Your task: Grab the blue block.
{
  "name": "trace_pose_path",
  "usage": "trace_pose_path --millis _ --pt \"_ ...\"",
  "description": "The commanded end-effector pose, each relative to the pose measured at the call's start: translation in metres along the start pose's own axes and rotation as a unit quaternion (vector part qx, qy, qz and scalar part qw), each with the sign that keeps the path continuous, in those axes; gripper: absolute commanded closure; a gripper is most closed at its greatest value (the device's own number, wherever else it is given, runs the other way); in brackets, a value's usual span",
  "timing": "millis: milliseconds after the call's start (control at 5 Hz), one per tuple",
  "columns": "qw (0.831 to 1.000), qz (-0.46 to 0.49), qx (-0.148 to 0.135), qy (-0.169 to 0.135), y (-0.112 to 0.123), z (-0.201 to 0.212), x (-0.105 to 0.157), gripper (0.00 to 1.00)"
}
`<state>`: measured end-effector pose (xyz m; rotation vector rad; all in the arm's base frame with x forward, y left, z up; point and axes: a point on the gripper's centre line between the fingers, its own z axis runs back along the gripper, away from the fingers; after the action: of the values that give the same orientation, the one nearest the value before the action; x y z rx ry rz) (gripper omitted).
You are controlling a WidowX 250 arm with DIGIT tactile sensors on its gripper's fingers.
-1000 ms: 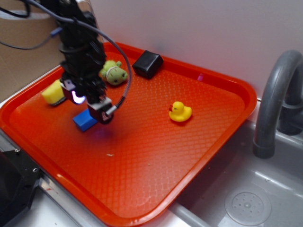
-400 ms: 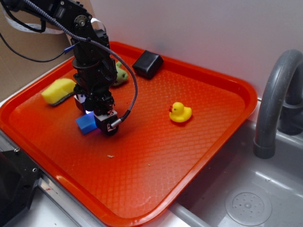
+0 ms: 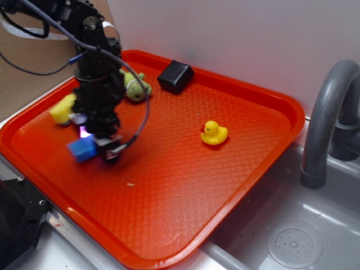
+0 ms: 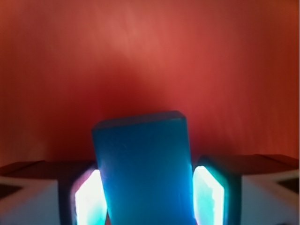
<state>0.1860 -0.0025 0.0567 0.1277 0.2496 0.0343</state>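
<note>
The blue block (image 3: 82,149) is a small bright blue brick at the left side of the red tray (image 3: 225,185), a little blurred. My gripper (image 3: 97,151) points down at it from the black arm, and the block sticks out to the left of the fingers. In the wrist view the blue block (image 4: 143,164) fills the gap between the two lit pads (image 4: 86,199), which sit against its sides. My gripper (image 4: 147,199) is shut on the block. Whether the block still touches the tray I cannot tell.
On the tray lie a yellow sponge (image 3: 61,109) behind the arm, a green soft toy (image 3: 135,85), a black box (image 3: 175,76) at the back and a yellow duck (image 3: 214,133). A grey faucet (image 3: 326,124) and sink (image 3: 292,242) are to the right.
The arm came down over the blue block, closed around it, and has now shifted left with the block between its fingers.
</note>
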Motion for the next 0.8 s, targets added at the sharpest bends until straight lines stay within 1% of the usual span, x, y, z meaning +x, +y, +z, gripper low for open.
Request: trace_pose_path --millis 0,200,400,600 --pt "0.990 0.099 -0.061 -0.080 0.024 0.105 -0.024 1.00" --pt "0.986 0.115 -0.071 -0.097 0.029 0.141 -0.021 1.00" --pt "0.981 0.103 -0.088 -0.138 0.026 0.169 -0.021 1.00" --pt "0.976 0.031 -0.096 -0.190 0.013 0.185 -0.035 1.00"
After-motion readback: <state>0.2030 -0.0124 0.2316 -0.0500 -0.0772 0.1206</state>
